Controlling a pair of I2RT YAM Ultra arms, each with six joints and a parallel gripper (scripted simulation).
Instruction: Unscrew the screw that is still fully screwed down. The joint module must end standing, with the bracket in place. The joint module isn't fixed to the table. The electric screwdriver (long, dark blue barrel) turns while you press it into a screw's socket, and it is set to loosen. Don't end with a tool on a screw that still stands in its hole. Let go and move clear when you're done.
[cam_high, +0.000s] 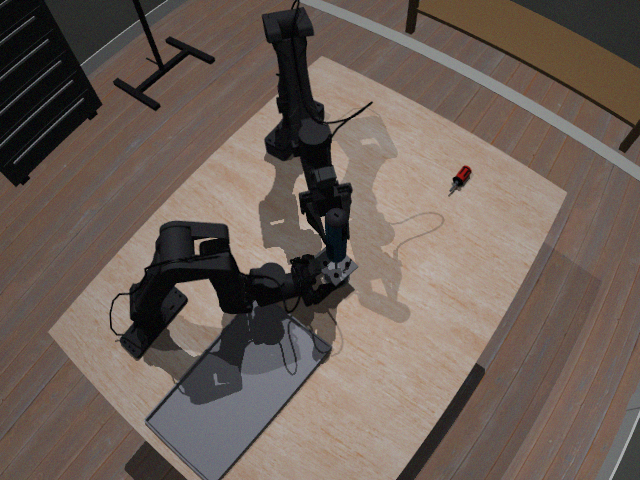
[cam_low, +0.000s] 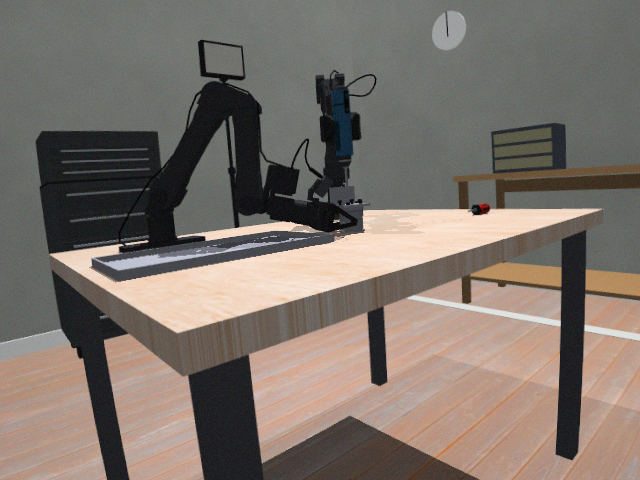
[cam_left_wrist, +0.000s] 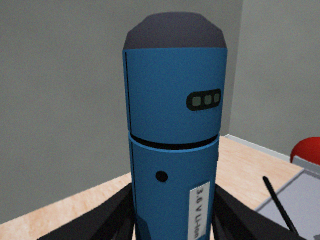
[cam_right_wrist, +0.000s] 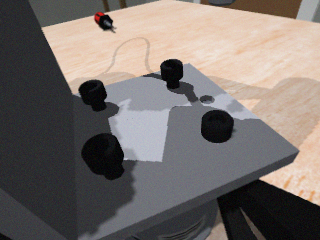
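Observation:
My left gripper (cam_high: 336, 233) (cam_low: 341, 128) (cam_left_wrist: 172, 192) is shut on the blue electric screwdriver (cam_high: 336, 248) (cam_low: 342, 111) (cam_left_wrist: 175, 115), which points bit down above the bracket (cam_high: 353, 267) (cam_low: 341, 194) (cam_right_wrist: 250, 145). Whether the bit touches anything is unclear. In the right wrist view three screws stand raised: a far one (cam_right_wrist: 172, 70), a left one (cam_right_wrist: 93, 93) and a near one (cam_right_wrist: 101, 150). The fourth screw (cam_right_wrist: 217, 126) sits low, head on the plate. The joint module (cam_low: 358, 223) (cam_right_wrist: 197, 227) stands upright under the bracket. My right gripper (cam_low: 350, 220) is shut on the module; its grip is partly hidden.
A grey tray (cam_high: 258, 413) (cam_low: 155, 265) lies beside the right arm. A red hand screwdriver (cam_high: 463, 174) (cam_low: 481, 208) (cam_right_wrist: 101, 20) lies on the far side of the table. The bracket's upright wall (cam_right_wrist: 35, 100) rises beside the raised screws. A small open hole (cam_right_wrist: 207, 99) shows near the low screw.

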